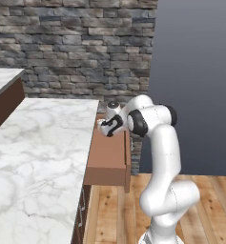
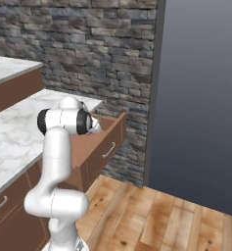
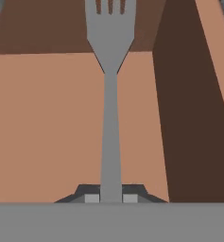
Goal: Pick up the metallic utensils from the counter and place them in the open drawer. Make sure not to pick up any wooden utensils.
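Placing step, by the look of it: gripper (image 3: 111, 198) clenched on the handle of a grey metal fork (image 3: 110, 94), tines toward the top of the hand view, over the floor of the open drawer (image 3: 47, 123). In the left base view, hand (image 1: 110, 125) at centre frame, above the drawer (image 1: 107, 159) jutting from the marble counter (image 1: 38, 152). Next, probably: lower a little, then release so the fork lies flat inside. Fork: 1 flat, plain grey piece, slim handle, several tines.
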Controlling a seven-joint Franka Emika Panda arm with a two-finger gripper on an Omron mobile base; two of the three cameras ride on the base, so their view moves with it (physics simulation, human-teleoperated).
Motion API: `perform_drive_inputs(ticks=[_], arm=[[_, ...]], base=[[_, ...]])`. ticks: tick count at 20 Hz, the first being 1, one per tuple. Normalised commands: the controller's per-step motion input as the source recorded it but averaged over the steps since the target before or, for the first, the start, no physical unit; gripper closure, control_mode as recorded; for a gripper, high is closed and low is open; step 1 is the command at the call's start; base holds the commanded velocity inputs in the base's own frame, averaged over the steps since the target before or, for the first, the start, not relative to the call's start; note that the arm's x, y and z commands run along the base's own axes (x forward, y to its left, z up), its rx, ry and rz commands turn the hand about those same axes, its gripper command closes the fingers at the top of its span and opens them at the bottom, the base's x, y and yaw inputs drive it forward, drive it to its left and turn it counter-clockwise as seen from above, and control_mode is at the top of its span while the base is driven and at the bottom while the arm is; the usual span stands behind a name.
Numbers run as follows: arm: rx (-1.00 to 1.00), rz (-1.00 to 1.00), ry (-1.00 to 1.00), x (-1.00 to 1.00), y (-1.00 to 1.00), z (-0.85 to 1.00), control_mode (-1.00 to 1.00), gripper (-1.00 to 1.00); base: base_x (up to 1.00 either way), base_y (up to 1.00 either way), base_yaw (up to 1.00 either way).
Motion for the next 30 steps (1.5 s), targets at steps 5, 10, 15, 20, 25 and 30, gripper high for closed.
perform_drive_inputs(ticks=[5,10,15,20,25,30], arm=[[0.11,0.0,0.14,0.21,0.02,-0.02,-1.0,1.0],[0.01,0.0,0.1,0.22,0.07,-0.23,-1.0,1.0],[-0.05,0.0,0.19,0.18,0.22,-0.23,-1.0,1.0],[-0.03,0.0,0.1,0.14,0.28,-0.06,-1.0,1.0],[0.0,0.0,0.04,0.05,0.11,-0.06,-1.0,1.0],[0.0,0.0,0.0,0.0,0.0,-0.15,-1.0,1.0]], base=[[0.0,0.0,0.0],[0.0,0.0,0.0],[0.0,0.0,0.0],[0.0,0.0,0.0],[0.0,0.0,0.0],[0.0,0.0,0.0]])
